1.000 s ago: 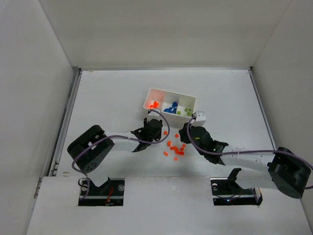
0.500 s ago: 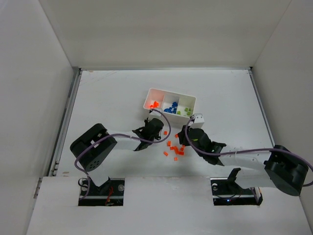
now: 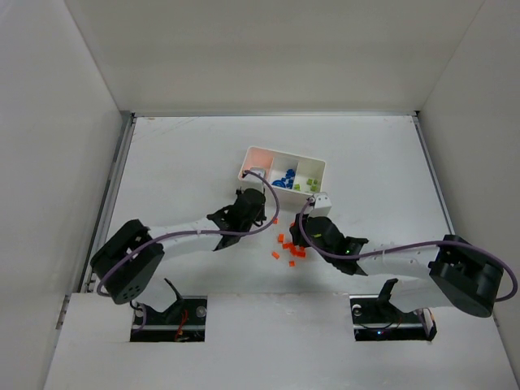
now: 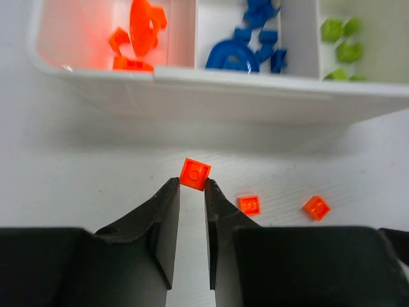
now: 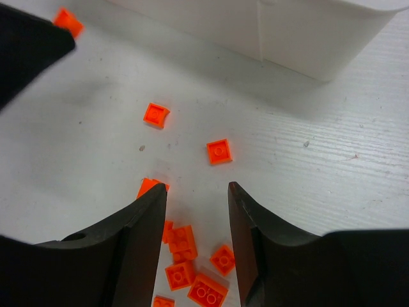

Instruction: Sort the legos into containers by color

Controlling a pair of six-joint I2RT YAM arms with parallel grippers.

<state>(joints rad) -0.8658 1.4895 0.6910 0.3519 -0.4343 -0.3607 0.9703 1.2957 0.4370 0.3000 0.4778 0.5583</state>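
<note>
Top external view looks down on a white tabletop (image 3: 179, 154) boxed in by plain white walls (image 3: 268, 49) at the left, right and far side. Just above the middle of that frame lies a small white rectangular plastic tray (image 3: 288, 153), split by thin walls into three square compartments.

Left wrist view shows the contents along the top of its frame. The left compartment (image 4: 70, 38) holds orange-red plastic pieces (image 4: 137, 32), one of them larger and rounded. The middle compartment (image 4: 214, 25) holds blue plastic pieces (image 4: 246, 48), one of them a curved arch. The right compartment (image 4: 383, 38) holds yellow-green plastic pieces (image 4: 342, 45).

The left hand (image 4: 192, 192) sits just below the tray's near wall, its dark fingers almost together and clamped on a small orange-red square piece (image 4: 195, 173) at their very tips. Two loose orange-red squares (image 4: 248, 204) lie on the tabletop to the lower right of it.

The right hand (image 5: 197, 192) has its fingers wide apart, above a loose cluster of orange-red pieces (image 5: 192, 268) on the tabletop, below the tray in the top external frame. Single pieces lie scattered above its fingertips.
</note>
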